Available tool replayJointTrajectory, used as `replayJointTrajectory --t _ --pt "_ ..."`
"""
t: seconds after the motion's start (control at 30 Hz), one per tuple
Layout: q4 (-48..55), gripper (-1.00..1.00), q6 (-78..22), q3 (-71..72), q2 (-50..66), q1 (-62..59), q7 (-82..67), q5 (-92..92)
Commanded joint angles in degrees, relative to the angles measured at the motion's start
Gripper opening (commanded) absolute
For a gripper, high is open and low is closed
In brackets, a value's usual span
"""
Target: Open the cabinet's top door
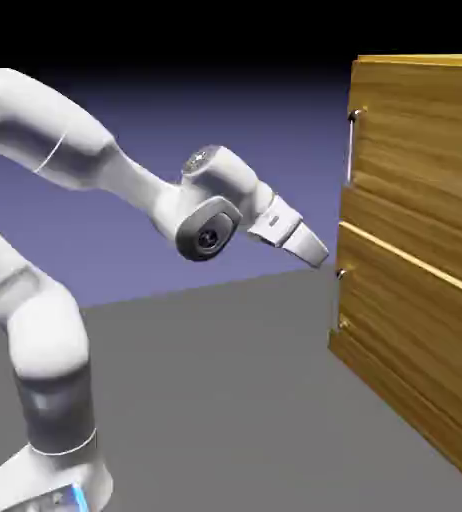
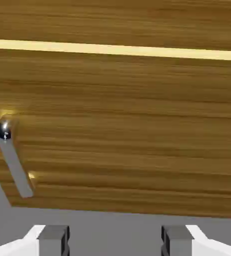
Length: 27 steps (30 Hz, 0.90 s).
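Hand view, claw: you see the two grey fingertips [image 2: 52, 239] at the bottom edge spread wide apart with nothing between them; the gripper [image 2: 115, 240] holds nothing.
Hand view, ahead of the claw: a wood-grain lower panel [image 2: 137, 130] fills the frame, with a small silver handle [image 2: 12, 160] off to the left, not between the fingers.
Exterior view, arm: your gripper [image 1: 318, 253] points toward the cabinet [image 1: 425, 300], near its front edge but apart from it, level with the lower panels.
Exterior view, target: the top door [image 1: 425, 130] sits flush and closed; its slim vertical bar handle [image 1: 352, 147] is above the claw.
Progress: judged from this, nothing is opened yet.
Left for you: raise to the bar handle, close on it, pull the door open.
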Motion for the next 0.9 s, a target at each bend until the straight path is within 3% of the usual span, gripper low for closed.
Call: replayJointTrajectory --t 0.0,0.87 --pt "0.7 0.0 0.0 1.1 -0.3 -1.1 1.0 2.5" --pt "19.2 0.0 -0.8 29.9 -6.8 -28.9 25.7 67.3"
